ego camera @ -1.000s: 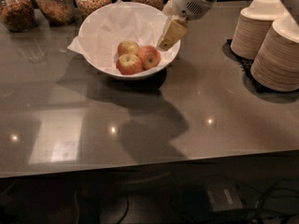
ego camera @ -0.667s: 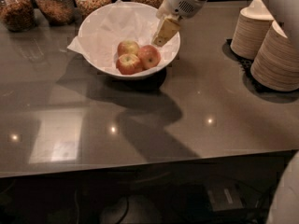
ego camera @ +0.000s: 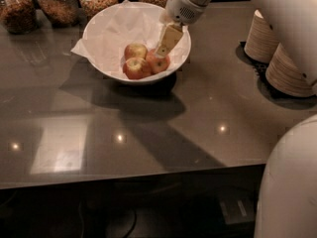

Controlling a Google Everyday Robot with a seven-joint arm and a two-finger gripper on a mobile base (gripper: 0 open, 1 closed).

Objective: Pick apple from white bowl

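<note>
The white bowl [ego camera: 106,24], lined with crinkled white paper, stands on the dark table at the back centre. Three apples lie in it. The reddest apple [ego camera: 161,64] is on the right, a paler yellow-red apple [ego camera: 134,50] is behind, and an orange-red one [ego camera: 135,68] is in front. My gripper [ego camera: 163,50] reaches down into the bowl from the upper right. Its tan tip is just above the red apple's top left side and hides part of it. It holds nothing that I can see.
Several glass jars of nuts and grains [ego camera: 58,4] line the back edge behind the bowl. Stacks of tan disposable bowls [ego camera: 289,71] stand at the right. My white arm and body [ego camera: 292,182] fill the right side. The table's front edge runs along the bottom.
My gripper has moved left and down from the bowl's right rim into the bowl, to just above the red apple. The apples and the bowl have not moved.
</note>
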